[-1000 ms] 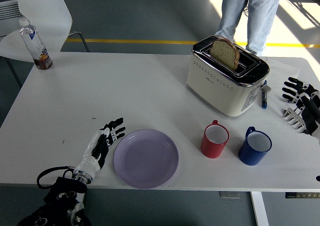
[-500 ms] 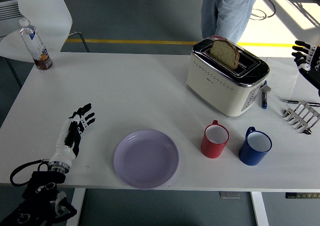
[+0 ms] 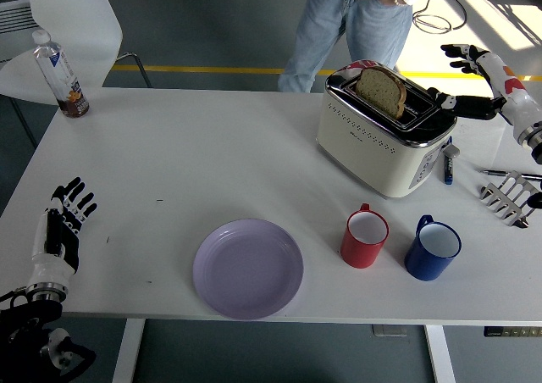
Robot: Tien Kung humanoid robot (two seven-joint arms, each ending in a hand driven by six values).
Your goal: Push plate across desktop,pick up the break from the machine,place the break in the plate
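Observation:
A lilac plate (image 3: 247, 268) lies near the table's front edge, left of centre. A cream toaster (image 3: 383, 129) stands at the back right with a slice of bread (image 3: 380, 91) sticking up from its slot. My right hand (image 3: 465, 80) hovers open just right of the toaster's top, fingers spread, a short way from the bread and not touching it. My left hand (image 3: 63, 223) hovers open at the table's left edge, far from the plate.
A red mug (image 3: 364, 237) and a blue mug (image 3: 432, 249) stand in front of the toaster. A toast rack (image 3: 508, 197) and a pen (image 3: 447, 168) lie at the right. A bottle (image 3: 59, 74) stands back left. A person (image 3: 356, 19) stands behind the toaster.
My left hand has drawn back from beside the plate to the table's left edge. My right hand has risen from the right edge and moved in toward the toaster's top. The person has stepped left.

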